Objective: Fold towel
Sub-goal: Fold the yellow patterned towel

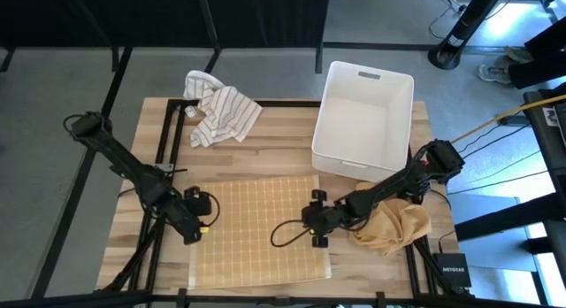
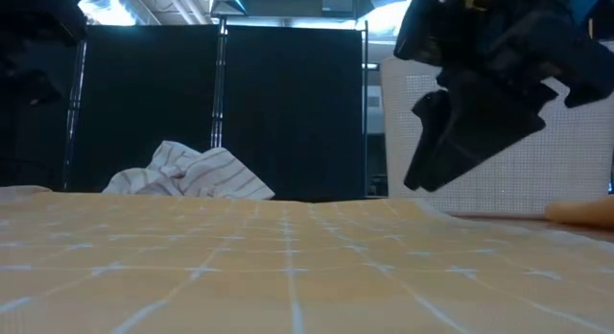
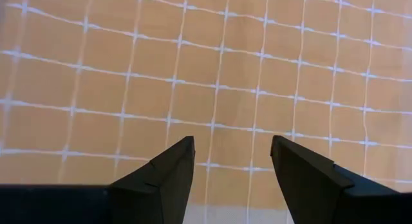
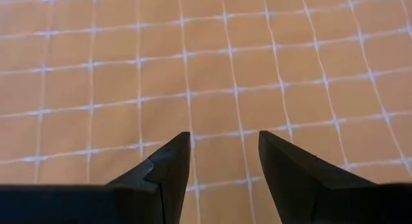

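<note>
An orange-yellow towel (image 1: 261, 228) with a white grid lies spread flat on the wooden table, toward its near edge. It fills the left wrist view (image 3: 212, 76) and the right wrist view (image 4: 212, 63). My left gripper (image 1: 203, 218) stands open over the towel's left edge, its fingers (image 3: 174, 166) apart above the cloth. My right gripper (image 1: 317, 227) stands open over the towel's right edge. In the low view my right gripper (image 2: 480, 113) hangs clear above the cloth.
A crumpled white striped towel (image 1: 219, 113) lies at the far left. A white bin (image 1: 364, 118) stands at the far right. A crumpled tan cloth (image 1: 398, 227) lies under the right arm. A black cable loop (image 1: 285, 235) hangs over the towel's right part.
</note>
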{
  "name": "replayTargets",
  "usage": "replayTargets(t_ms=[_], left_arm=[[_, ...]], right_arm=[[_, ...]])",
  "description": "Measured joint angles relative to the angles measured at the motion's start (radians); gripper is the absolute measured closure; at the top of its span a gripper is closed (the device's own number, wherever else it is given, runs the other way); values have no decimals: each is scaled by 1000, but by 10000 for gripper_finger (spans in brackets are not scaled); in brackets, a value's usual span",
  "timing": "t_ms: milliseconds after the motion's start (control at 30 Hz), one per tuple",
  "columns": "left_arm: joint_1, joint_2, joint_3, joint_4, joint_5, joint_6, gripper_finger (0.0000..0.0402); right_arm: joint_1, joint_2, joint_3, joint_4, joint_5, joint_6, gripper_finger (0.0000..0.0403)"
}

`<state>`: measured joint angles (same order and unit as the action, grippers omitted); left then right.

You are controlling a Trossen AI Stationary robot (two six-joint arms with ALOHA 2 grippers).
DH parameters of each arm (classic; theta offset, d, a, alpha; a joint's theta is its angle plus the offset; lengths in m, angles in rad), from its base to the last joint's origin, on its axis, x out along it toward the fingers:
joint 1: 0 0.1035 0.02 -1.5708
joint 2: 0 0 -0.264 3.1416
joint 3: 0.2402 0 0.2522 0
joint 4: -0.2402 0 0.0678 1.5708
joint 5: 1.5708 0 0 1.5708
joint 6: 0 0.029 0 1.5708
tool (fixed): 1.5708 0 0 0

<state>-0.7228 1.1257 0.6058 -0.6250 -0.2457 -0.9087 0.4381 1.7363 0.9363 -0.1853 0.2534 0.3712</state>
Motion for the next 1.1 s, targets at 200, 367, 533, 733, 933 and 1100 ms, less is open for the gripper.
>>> replayTargets(t_ms=[200,367,533,733,933,1100], left_arm=[[-36,141,-3,57,15,74,204],[-44,242,-2,69,55,49,204],[-41,278,2,72,50,71,204],[-41,280,2,95,48,57,204],[-42,280,1,87,49,47,204],[-42,280,1,87,51,46,204]], right_arm=[[0,0,-16,4,26,31,217],[0,0,-16,12,34,32,217],[0,0,-16,9,43,32,217],[0,0,-16,2,42,32,217],[1,0,-15,-55,-31,20,217],[1,0,-15,-128,-63,3,217]])
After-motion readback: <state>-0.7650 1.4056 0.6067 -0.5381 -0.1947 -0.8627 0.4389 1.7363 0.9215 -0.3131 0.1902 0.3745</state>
